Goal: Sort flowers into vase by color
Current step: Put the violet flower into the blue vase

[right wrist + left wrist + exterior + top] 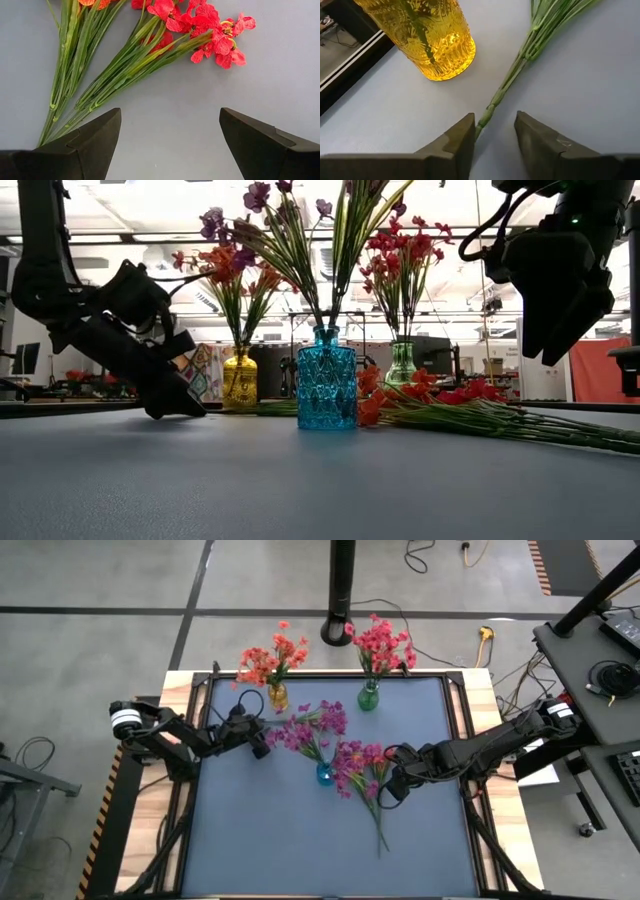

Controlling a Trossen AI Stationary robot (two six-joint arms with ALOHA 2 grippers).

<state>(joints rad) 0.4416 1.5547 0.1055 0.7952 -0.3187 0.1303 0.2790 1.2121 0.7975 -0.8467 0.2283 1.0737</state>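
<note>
The left hand (492, 134) sits low on the surface (270, 840) just beside the yellow vase (277, 696), its fingers parted with a green stem (507, 85) lying on the surface between them, not yet pinched. That stem belongs to a purple sprig (318, 720) stretched flat toward the middle. Orange flowers (268, 659) already stand in the yellow vase, red-pink ones (380, 643) in the green vase (368, 697) at the far edge, and purple ones (295, 736) in the blue vase (325, 775) at the centre.

The right hand (170, 142) hovers above the surface, fingers spread wide and holding nothing. Below it lies a loose bunch (365, 775) just beside the blue vase: red-pink blossoms (212, 30) and long green stems fanned out, with one stem (380, 830) trailing toward the near edge.
</note>
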